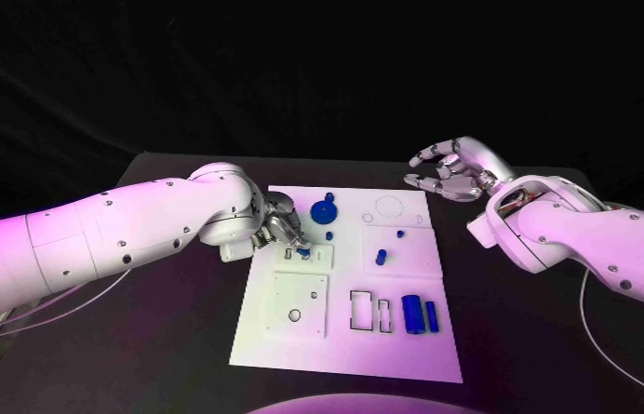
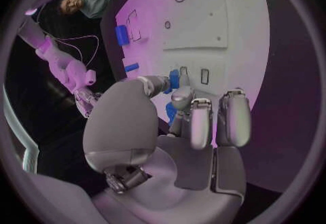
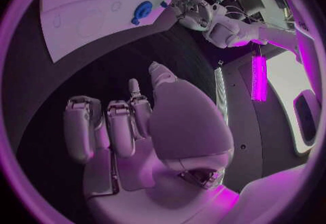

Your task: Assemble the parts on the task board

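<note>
Insertion step in hand: the left hand [image 1: 279,229] pinches a small blue plastic peg [image 2: 174,79] at the left edge of the white rectangular task board [image 1: 403,353] on the black table [image 1: 537,340]. Judged next: align and press it into its slot. The right hand [image 1: 449,174] hovers beside the board's far right corner, fingers loosely curled, holding nothing.

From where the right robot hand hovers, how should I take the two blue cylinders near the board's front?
Take the outer cylinder first, from above, pinching across its long sides; it lies flat, close beside the wider one, so its end faces give little hold, I judge.
</note>
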